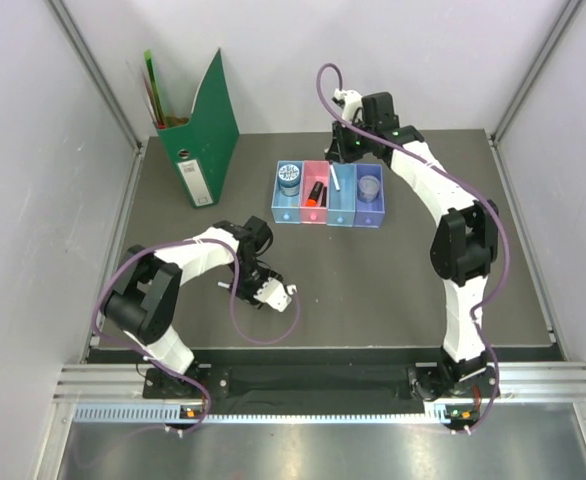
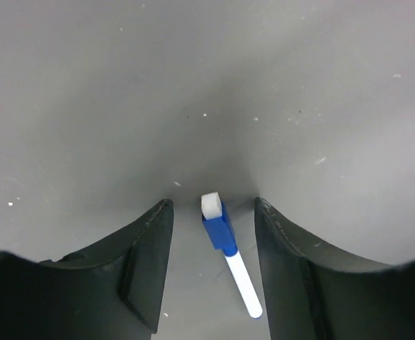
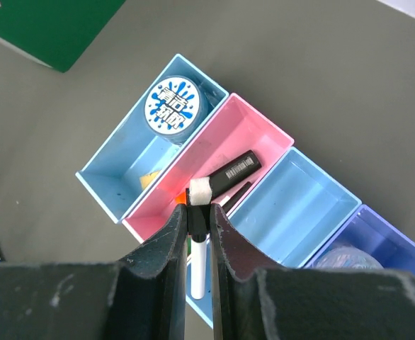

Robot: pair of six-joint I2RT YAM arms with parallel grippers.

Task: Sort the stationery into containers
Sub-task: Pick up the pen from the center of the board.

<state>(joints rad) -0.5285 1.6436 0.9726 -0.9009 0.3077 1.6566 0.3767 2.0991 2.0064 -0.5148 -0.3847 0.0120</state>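
White pen with blue cap (image 2: 222, 234) straddled, ungripped, by half-open left gripper (image 2: 213, 204); likely next: close squarely; right gripper (image 3: 198, 209) clamped on second pen (image 3: 200, 191).

Dark grey matte surface (image 1: 373, 290), rectangular, with fine pale specks showing up close in the left wrist view. Boxed in by plain white panels: left wall (image 1: 33, 150), back wall (image 1: 373, 50), right wall (image 1: 573, 180). Bare aluminium posts rise at the back-left corner (image 1: 93, 72) and the back-right corner (image 1: 538, 65). Silver slotted aluminium rail (image 1: 103, 378) along the near edge. Tall green file holder (image 1: 205, 135) stands back-left, coloured sheets (image 1: 153, 85) sticking out the top. Light even, diffuse, shadows soft.
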